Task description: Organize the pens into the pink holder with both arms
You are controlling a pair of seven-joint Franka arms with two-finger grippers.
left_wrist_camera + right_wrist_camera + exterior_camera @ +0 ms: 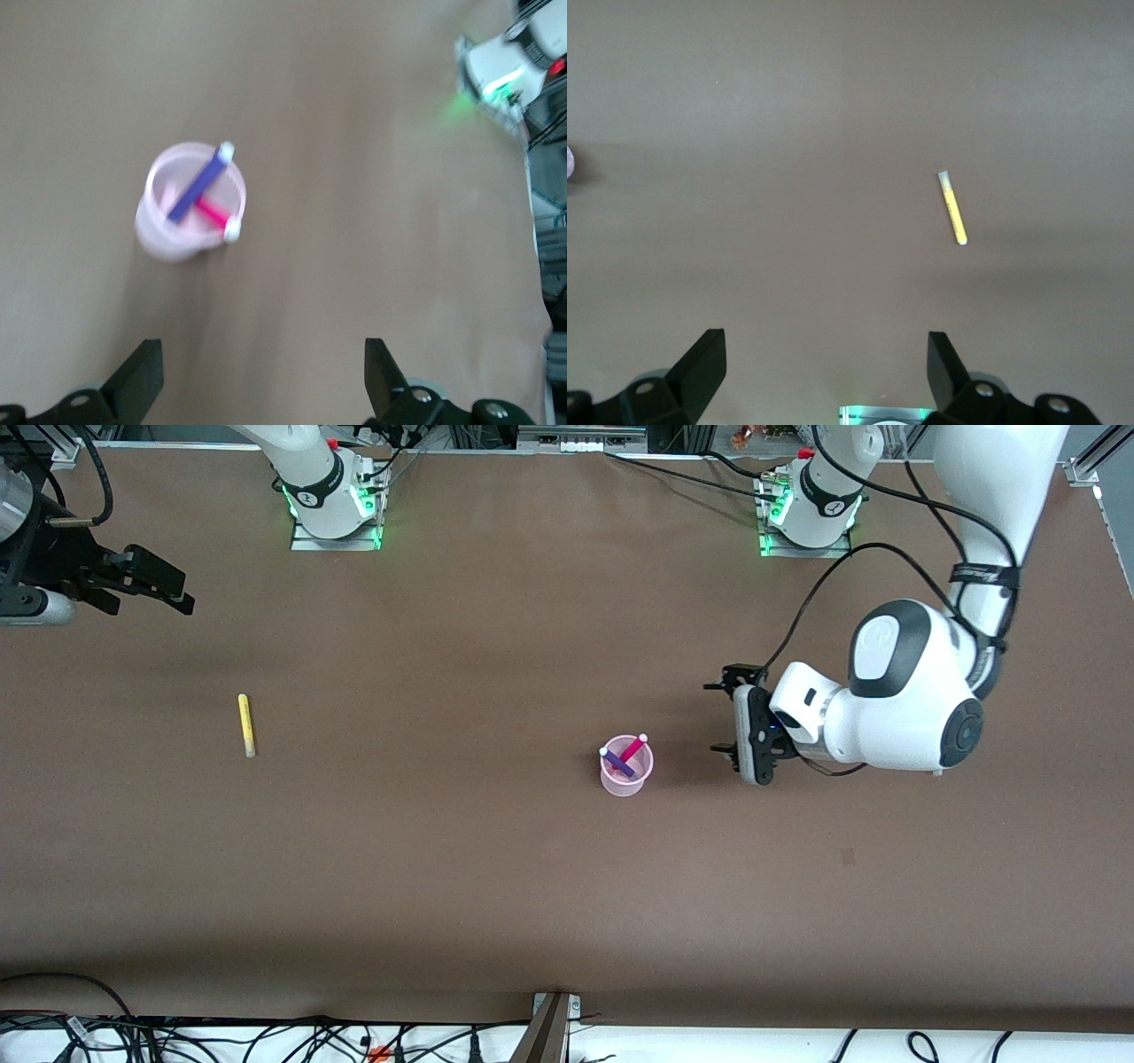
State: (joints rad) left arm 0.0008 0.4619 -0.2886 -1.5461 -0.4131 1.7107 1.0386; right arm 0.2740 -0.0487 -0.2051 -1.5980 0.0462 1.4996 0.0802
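The pink holder (622, 782) stands mid-table with the magenta pen (633, 749) and the purple pen (617, 763) leaning crossed in it. The yellow pen (246, 725) lies flat on the table toward the right arm's end. The green pen is out of view. My left gripper (722, 718) is open and empty, beside the holder toward the left arm's end. Its wrist view shows the holder (159, 237), the purple pen (198, 185) and the magenta pen (213, 214) ahead of the open left gripper (261, 361). My right gripper (180, 592) is open and empty, up over the right arm's end of the table. Its wrist view shows the yellow pen (952, 208) ahead of the right gripper (824, 352).
The brown table (496, 868) is bare around the holder and the yellow pen. The arm bases with green lights (335, 514) (802, 518) stand along the edge farthest from the front camera. Cables lie along the nearest edge (266, 1036).
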